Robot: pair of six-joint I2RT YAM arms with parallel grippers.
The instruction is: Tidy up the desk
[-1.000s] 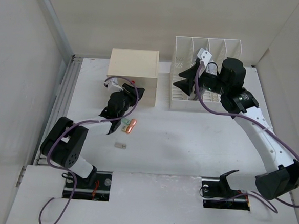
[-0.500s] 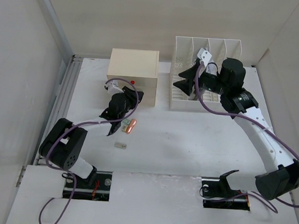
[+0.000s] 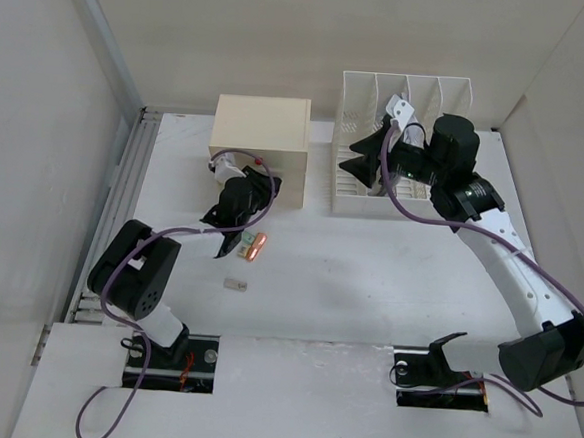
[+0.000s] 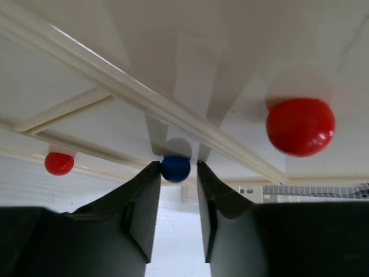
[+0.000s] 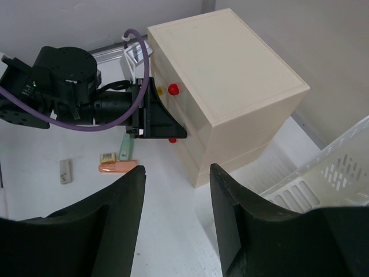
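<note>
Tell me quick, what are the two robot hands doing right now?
Left gripper: closed on the blue knob of the drawer box.
Right gripper: open, holding nothing.

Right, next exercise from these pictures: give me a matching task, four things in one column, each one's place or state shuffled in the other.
1 blue knob
2 right gripper
3 white slotted rack
4 orange item

A lying on the desk before the drawer box
B open, holding nothing
C between the fingers of the left gripper
D right of the drawer box, at the desk's far side

Pairs: 1-C, 2-B, 3-D, 4-A
</note>
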